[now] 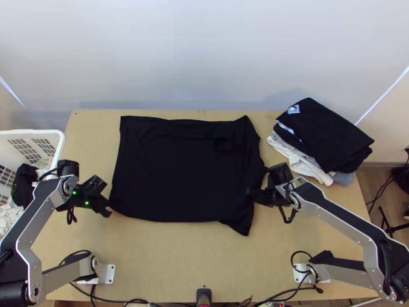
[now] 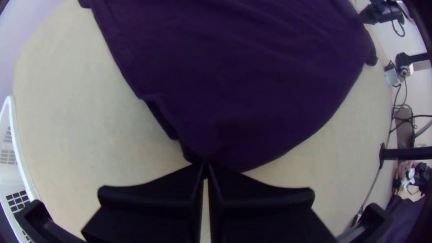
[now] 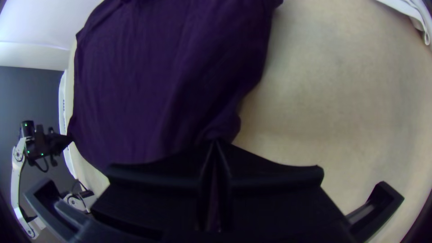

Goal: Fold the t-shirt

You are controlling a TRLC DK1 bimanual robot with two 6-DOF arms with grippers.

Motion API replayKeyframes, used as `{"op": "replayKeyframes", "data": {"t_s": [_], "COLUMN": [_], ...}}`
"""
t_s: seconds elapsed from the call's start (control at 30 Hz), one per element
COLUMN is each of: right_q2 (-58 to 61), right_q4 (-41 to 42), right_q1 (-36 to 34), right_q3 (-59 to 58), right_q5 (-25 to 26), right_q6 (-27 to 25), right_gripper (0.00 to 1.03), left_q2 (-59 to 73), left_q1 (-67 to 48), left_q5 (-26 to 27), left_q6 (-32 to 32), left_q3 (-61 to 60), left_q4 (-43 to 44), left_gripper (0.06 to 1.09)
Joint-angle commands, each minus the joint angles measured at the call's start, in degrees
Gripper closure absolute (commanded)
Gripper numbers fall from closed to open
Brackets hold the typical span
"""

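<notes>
The black t-shirt (image 1: 179, 169) lies spread broad and mostly flat, the wooden table (image 1: 179, 256) under it; a small ruck sits at its far right, and a corner juts out at its near right. The left gripper (image 1: 108, 212) is at the shirt's near left corner, its fingertips together with the cloth pinched between them; the right gripper (image 1: 257, 196) is at the shirt's right edge, clamped on it too (the fabric bunches there). Right of the shirt stands a stack of folded clothes (image 1: 327, 134), black on top; left of the shirt is a white basket (image 1: 59, 147), dark and pale clothes inside.
</notes>
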Motion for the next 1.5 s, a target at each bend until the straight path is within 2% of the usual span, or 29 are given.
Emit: {"op": "replayKeyframes", "data": {"t_s": [0.0,0.1,0.17,0.23,0.33,0.43,0.53,0.63,0.83,0.97,1.17,1.3,1.47], "right_q2": [-2.31,-4.15,-4.94,-5.12,-2.39,-0.02,-0.37,0.51,6.66,7.27,-4.85,-16.90,-32.45], "right_q4": [-0.96,-1.58,-0.70,-0.17,0.62,0.44,3.26,7.21,21.10,23.12,18.90,7.12,-7.47], "right_q1": [-4.37,-6.92,-7.89,-9.29,-11.67,-13.60,-13.42,-11.84,-9.03,-8.68,-5.95,-3.58,-4.46], "right_q3": [3.34,7.74,12.22,17.67,26.55,32.61,35.86,38.94,50.19,62.41,68.47,67.59,60.03], "right_q5": [-0.24,-0.32,-0.24,0.29,0.29,0.20,0.73,3.89,11.10,11.63,11.63,11.54,7.76], "right_q6": [0.64,-2.79,-8.41,-12.89,-14.92,-14.21,-18.96,-21.42,-33.90,-33.72,-33.20,-31.88,-30.03], "right_gripper": [1.00,1.00,1.00,1.00,1.00,1.00,1.00,1.00,1.00,1.00,1.00,1.00,1.00], "left_q2": [0.20,1.25,0.37,-1.47,-3.23,-3.23,-3.23,-3.14,0.11,-1.47,-15.10,-27.23,-40.15], "left_q1": [0.15,0.50,-0.38,-1.00,-1.70,-2.23,-2.31,-2.31,-3.19,-3.11,-1.61,-1.35,-1.35], "left_q5": [-0.50,-0.41,-0.41,-0.50,-2.52,-5.60,-6.65,-8.59,-14.12,-17.20,-19.40,-19.40,-19.40], "left_q6": [-10.49,-24.99,-33.43,-44.06,-54.61,-59.18,-61.46,-64.45,-68.67,-68.76,-66.47,-63.05,-63.22], "left_q3": [3.38,10.33,13.84,15.86,19.29,22.63,24.39,25.62,33.00,39.15,39.15,33.79,27.82], "left_q4": [9.51,12.94,13.38,17.95,22.17,23.58,25.25,30.25,44.67,49.15,53.37,51.26,38.43], "left_gripper": [1.05,1.05,1.05,1.05,1.05,1.05,1.05,1.05,1.05,1.05,1.05,1.05,1.05]}}
